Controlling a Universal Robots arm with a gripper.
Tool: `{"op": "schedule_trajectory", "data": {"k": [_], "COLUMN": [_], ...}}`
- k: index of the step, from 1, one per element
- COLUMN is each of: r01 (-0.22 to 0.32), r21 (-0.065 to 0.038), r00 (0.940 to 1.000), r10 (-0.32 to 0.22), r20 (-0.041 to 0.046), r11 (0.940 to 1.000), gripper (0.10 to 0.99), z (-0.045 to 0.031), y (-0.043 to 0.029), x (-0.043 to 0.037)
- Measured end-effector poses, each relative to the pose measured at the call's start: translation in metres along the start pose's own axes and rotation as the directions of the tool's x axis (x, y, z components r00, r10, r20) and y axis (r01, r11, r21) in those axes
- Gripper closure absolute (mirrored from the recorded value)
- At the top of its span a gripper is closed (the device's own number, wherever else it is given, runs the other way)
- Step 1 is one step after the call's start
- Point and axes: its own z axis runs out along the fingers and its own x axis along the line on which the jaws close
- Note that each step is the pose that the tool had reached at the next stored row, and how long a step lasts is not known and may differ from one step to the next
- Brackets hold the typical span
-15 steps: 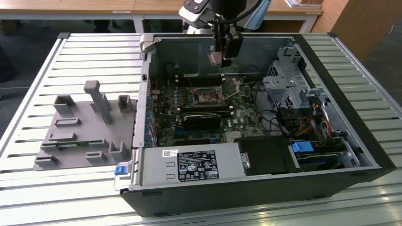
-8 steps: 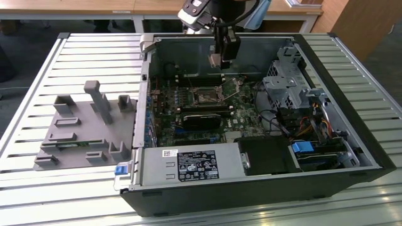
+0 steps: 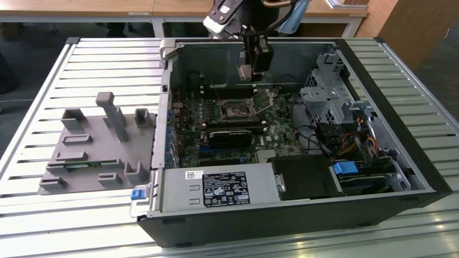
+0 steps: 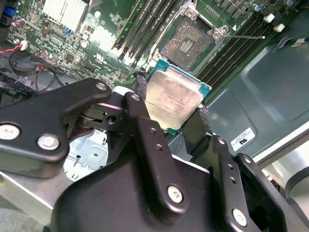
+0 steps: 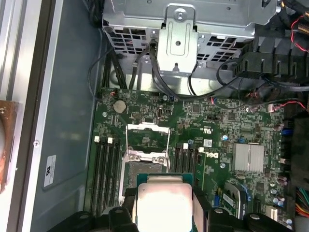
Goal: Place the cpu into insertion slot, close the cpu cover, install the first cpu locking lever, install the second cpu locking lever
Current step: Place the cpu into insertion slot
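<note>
Second wrist view showed the black two-fingered gripper (image 4: 171, 104) clamped on opposite edges of the small flat square cpu (image 4: 175, 95), its dull silver-tan metal face tilted in the air above the green circuit board (image 4: 227, 14). The small square insertion slot (image 4: 188, 43), dark-centred and silver-rimmed, lay bare near the chip but apart from it, inside the open black computer case (image 3: 287, 226).

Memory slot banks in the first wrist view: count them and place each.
2. One bank flanks the insertion slot toward the bare case wall, the other bank toward the finned heatsink. The cpu held in the pincer covers some board, so more may be hidden.
</note>
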Motion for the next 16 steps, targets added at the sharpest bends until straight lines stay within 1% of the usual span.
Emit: {"op": "schedule_trajectory", "data": {"k": [12, 16], "r01": [0.000, 0.000], "r21": [0.000, 0.000], "r00": [1.0000, 1.0000], "r10": [0.000, 0.000], "r20": [-0.0001, 0.0000], "r11": [1.0000, 1.0000], "gripper": [0.545, 0.545], "z": [0.0034, 0.0089], "y": [-0.0003, -0.0010], "x": [-0.0001, -0.0001]}}
